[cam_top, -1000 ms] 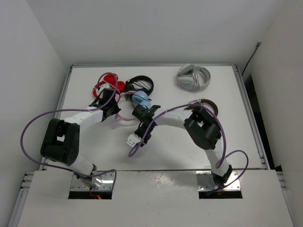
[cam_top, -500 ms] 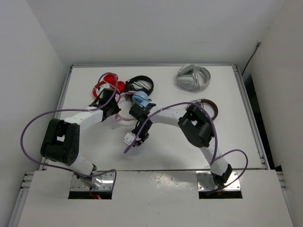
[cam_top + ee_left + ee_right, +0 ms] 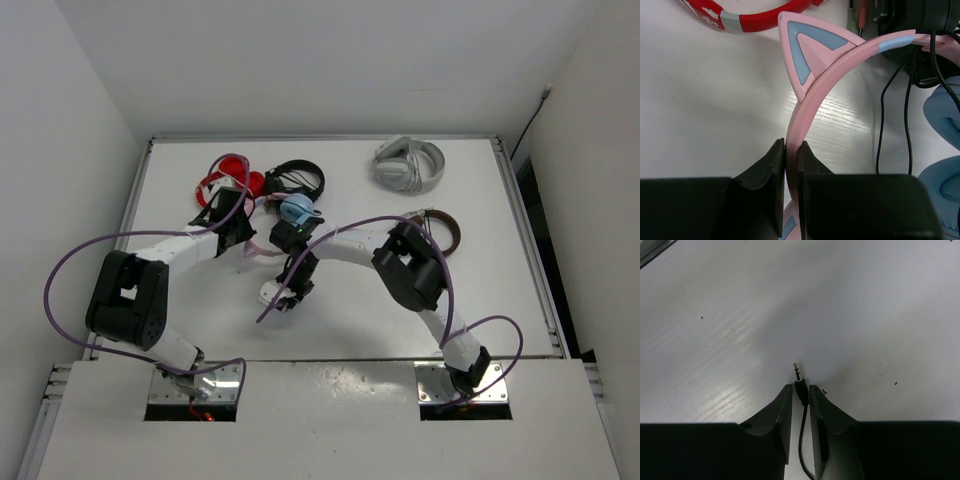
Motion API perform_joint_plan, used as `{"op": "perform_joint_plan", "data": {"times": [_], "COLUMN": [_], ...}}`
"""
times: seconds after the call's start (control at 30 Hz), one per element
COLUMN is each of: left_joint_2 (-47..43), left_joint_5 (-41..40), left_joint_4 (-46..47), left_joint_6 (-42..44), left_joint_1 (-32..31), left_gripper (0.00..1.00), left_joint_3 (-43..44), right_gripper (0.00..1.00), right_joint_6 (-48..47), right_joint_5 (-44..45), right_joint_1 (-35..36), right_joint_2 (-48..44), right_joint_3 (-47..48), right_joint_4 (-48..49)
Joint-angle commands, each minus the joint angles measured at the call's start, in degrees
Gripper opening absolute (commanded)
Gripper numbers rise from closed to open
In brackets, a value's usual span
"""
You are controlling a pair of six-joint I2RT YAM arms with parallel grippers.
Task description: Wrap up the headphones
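Table (image 3: 480,290): your headphones (image 3: 296,209) lie just off centre, toward 11 o'clock. The red pair (image 3: 226,176) and the black pair (image 3: 296,178) crowd them at 10 and 12 o'clock.

Left gripper (image 3: 791,150): it is pinched on the pink headband (image 3: 840,52) below the cat ear, with the jaws flat against both faces.

Right gripper (image 3: 800,390): it is closing on the cable (image 3: 801,432) directly behind the plug (image 3: 797,371), at about 6 o'clock from the blue ear cups.

Risks, in my judgement:
- Slack cable loops beside the cups, close to the black pair. Winding may snag that pair and drag it along.
- The headband hold is narrow and sits on a smooth curve, so a hard tug could pivot the headphones in the jaws.
- The pinch on the thin cable will be slight, and tension may slip the plug free.
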Motion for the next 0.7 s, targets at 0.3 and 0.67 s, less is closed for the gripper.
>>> {"op": "perform_joint_plan", "data": {"times": [0.3,0.67], "left_joint_2": [-1.6,-3.7], "left_joint_5": [0.8,0.2], "left_joint_4": [4.5,4.5], "left_joint_6": [0.3,0.3], "left_joint_1": [-0.6,-1.1], "left_gripper": [0.00,0.00], "left_joint_3": [-0.6,-2.3], "right_gripper": [0.03,0.00], "right_joint_6": [-1.3,24.4], "right_joint_5": [4.5,-14.1], "right_joint_1": [2.0,-1.9], "right_joint_2": [5.8,-11.3], "right_joint_3": [4.2,0.6], "right_joint_4": [-9.0,8.5]}}
